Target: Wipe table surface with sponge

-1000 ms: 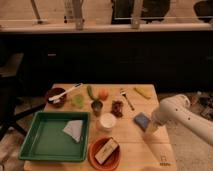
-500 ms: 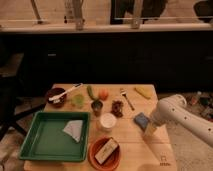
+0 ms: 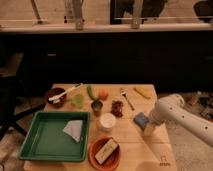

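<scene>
A light plank table surface [image 3: 135, 150] stands before dark cabinets. The blue sponge [image 3: 140, 119] lies flat near its right edge, at three o'clock from the table's middle. The gripper [image 3: 148, 131] is low over the wood just beside the sponge, at its five o'clock, jaws released and grasping nothing. A white cup [image 3: 106, 121] sits at the sponge's nine o'clock. Farther that way, a green tray [image 3: 52, 114] holds a folded cloth [image 3: 74, 129]. An orange plate [image 3: 93, 150] lies at eight o'clock.
</scene>
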Robot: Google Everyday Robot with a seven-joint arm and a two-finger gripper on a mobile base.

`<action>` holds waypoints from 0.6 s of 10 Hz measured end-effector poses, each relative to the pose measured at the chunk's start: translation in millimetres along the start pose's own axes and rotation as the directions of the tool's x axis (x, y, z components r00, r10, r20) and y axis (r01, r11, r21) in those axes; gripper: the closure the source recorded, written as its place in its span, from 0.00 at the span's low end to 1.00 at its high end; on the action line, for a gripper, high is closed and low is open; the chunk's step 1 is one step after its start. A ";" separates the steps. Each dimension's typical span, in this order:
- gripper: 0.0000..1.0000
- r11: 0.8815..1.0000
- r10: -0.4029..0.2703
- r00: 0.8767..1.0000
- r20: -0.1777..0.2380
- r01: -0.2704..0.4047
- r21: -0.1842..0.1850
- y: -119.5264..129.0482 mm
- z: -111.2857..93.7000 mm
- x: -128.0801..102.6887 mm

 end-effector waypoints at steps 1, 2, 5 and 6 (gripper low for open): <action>0.26 1.000 -0.002 1.000 0.001 0.002 0.000 -0.2 0.4 -3.8; 0.35 1.000 -0.006 1.000 0.001 0.006 -0.001 0.0 1.6 -9.6; 0.66 1.000 0.003 1.000 -0.002 -0.003 -0.001 -1.4 1.3 -11.9; 0.76 1.000 0.002 1.000 -0.002 -0.002 -0.002 -1.4 1.3 -13.4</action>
